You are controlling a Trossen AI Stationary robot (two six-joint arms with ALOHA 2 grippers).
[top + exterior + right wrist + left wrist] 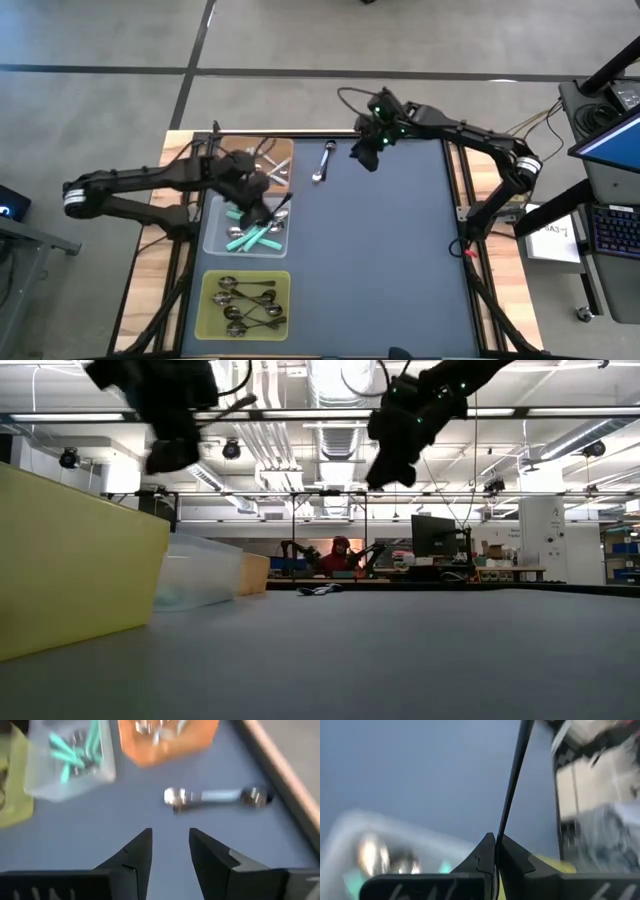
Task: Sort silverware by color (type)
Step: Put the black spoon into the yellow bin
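Shiny silver spoon (pixel 323 161) lying flat on the mat just beside the orange tray (pixel 283 150), more silver spoons (pixel 268 165) inside it, teal-handled spoons (pixel 255 236) heaped in the next tray along, dark spoons (pixel 245 303) in the farthest

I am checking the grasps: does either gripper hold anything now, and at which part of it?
The left gripper is shut on a dark spoon, at one end of its thin handle. The right gripper is open and holds nothing.
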